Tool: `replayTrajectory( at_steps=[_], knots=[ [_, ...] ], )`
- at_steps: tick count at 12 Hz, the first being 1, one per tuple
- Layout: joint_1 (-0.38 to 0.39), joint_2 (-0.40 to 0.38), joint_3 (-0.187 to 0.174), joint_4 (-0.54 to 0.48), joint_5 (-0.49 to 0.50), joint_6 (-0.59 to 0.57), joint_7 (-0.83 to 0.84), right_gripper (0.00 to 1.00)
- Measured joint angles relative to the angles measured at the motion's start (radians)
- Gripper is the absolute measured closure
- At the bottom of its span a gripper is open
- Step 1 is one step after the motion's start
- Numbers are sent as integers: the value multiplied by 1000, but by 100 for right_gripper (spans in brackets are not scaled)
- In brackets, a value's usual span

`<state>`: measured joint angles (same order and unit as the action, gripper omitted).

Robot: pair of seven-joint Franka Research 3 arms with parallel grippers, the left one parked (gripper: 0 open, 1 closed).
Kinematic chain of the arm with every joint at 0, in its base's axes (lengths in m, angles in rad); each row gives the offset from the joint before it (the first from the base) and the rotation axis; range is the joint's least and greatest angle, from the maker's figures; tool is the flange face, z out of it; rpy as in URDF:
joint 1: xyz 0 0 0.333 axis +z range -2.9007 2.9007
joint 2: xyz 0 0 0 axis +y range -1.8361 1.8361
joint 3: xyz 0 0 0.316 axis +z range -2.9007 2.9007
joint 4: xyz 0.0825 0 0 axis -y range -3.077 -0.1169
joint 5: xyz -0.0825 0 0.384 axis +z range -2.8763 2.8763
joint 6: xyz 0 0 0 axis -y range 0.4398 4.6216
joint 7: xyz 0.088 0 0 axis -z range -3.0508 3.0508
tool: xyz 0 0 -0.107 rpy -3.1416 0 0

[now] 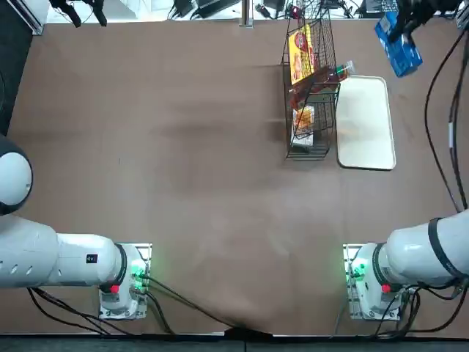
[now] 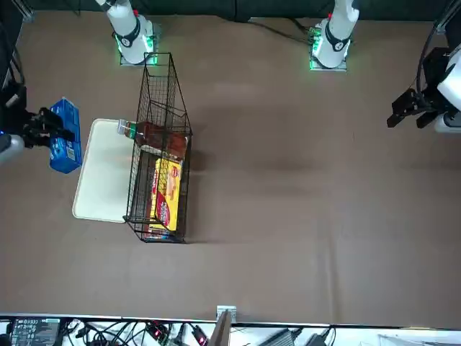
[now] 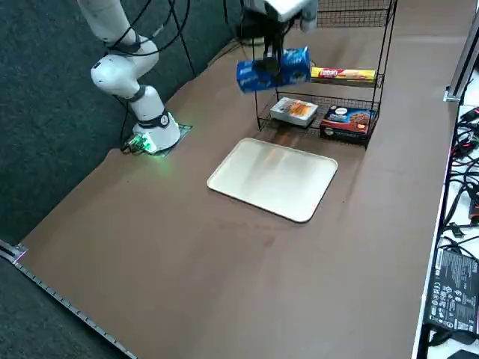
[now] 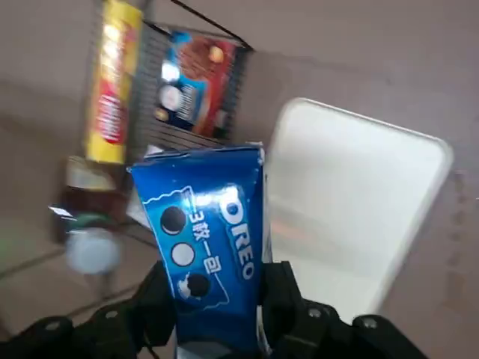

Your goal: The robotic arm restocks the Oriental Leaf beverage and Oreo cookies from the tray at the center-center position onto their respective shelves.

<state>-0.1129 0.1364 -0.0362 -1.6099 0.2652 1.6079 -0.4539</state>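
Above the table, the right gripper clamps the Oreo cookies, partly hiding the rack.

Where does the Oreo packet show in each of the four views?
Top view: upper right corner, in the right gripper.
Front view: left edge, beside the white tray.
Right side view: upper middle, above the tray.
Right wrist view: centre, Oreo packet between the fingers.
Shared landmark: the tray.

Place: looks like a robotics lab to me
Robots: white jointed arms bolted to a big brown tabletop
Wiring: loose black cables all over the table's edge
Props: wire rack with snacks and a bottle, kinda like a mini shop shelf
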Motion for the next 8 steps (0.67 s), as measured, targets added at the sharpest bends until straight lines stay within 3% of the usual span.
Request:
replayTrajectory(
  at_steps=[3, 8],
  knots=[
    [2, -4, 10, 97, 78, -89, 138, 41],
    [26, -63, 76, 172, 204, -141, 520, 41]
  ],
)
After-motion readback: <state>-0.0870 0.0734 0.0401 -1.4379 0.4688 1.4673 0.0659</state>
